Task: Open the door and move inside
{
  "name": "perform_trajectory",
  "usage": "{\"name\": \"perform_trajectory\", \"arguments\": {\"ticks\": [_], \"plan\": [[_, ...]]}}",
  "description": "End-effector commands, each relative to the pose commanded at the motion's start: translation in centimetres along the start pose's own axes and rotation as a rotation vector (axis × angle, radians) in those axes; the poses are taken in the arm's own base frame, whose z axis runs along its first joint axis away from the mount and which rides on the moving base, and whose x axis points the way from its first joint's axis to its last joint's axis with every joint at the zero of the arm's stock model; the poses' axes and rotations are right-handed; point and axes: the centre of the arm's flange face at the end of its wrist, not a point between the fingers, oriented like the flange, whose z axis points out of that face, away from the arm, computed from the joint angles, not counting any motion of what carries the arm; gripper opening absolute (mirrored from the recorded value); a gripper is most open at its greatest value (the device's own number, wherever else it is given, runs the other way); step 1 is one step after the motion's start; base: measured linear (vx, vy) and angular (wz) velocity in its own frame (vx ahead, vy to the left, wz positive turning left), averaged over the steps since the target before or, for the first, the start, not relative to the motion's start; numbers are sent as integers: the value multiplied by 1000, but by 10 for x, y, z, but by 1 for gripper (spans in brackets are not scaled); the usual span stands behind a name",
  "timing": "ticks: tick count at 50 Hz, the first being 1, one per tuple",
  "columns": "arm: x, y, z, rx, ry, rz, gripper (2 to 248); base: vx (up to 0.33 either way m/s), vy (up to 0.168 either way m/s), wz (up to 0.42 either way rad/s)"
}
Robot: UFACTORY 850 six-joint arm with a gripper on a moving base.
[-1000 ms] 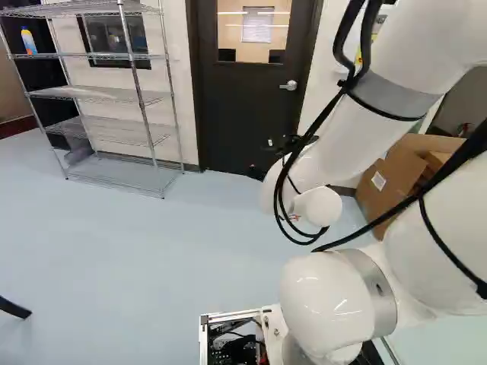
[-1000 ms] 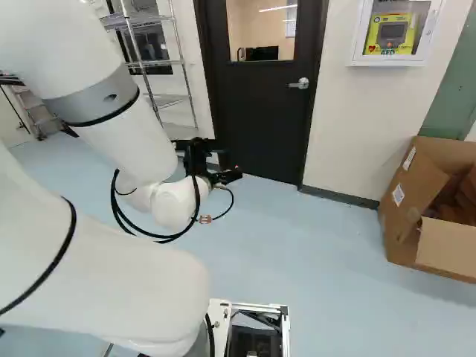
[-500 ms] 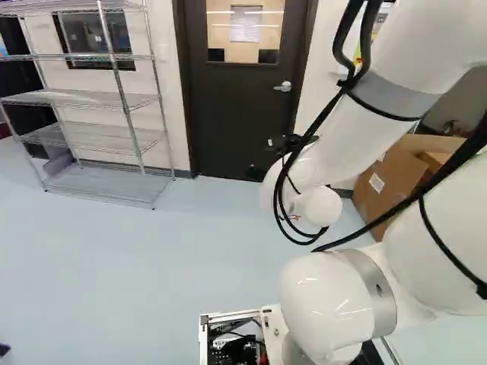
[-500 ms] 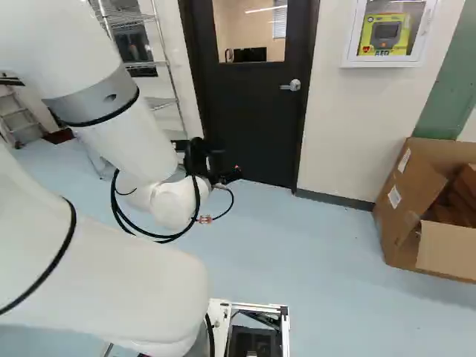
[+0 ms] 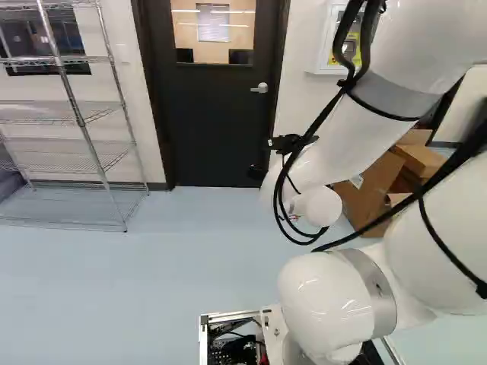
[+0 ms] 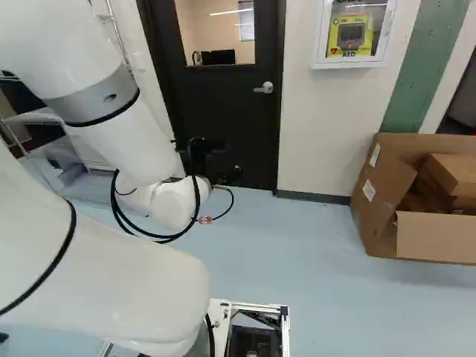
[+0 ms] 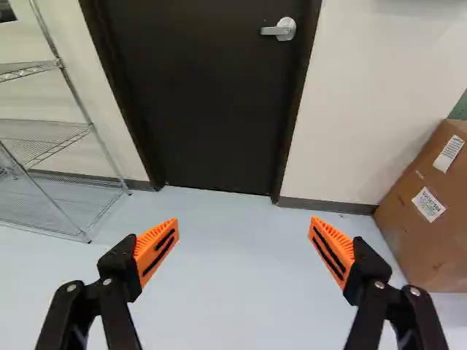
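While the door (image 5: 213, 122) sits closed in its frame ahead of the arm, the gripper (image 5: 262, 158) has its fingers spread wide, orange pads (image 7: 165, 230) angled inward. Lever handle (image 6: 263, 88) is on the door's right side in both base views. Gripper looks short of the door, but dark on dark, so the gap's hard to judge. Wire shelf (image 5: 68, 155) left of door; open cardboard box (image 6: 439, 239) on floor to its right.

Looks brightly lit; shows pale streaks in the door window (image 5: 213, 47), glints on the white arm (image 5: 323, 304), soft shadow by the cardboard box (image 6: 372, 195).
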Motion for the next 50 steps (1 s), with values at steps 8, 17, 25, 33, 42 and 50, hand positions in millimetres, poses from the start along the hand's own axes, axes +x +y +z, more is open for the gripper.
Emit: {"name": "perform_trajectory", "arguments": {"ticks": [8, 17, 25, 33, 42, 50], "plan": [[0, 0, 0, 0, 0, 0, 247, 163, -9, -309], [0, 0, 0, 0, 0, 0, 247, 158, -3, -248], [0, 0, 0, 0, 0, 0, 247, 144, 40, -30], [0, 0, 0, 0, 0, 0, 247, 149, 37, -26], [0, 0, 0, 0, 0, 0, 247, 156, 37, -26], [0, 0, 0, 0, 0, 0, 247, 150, 38, -25]]}}
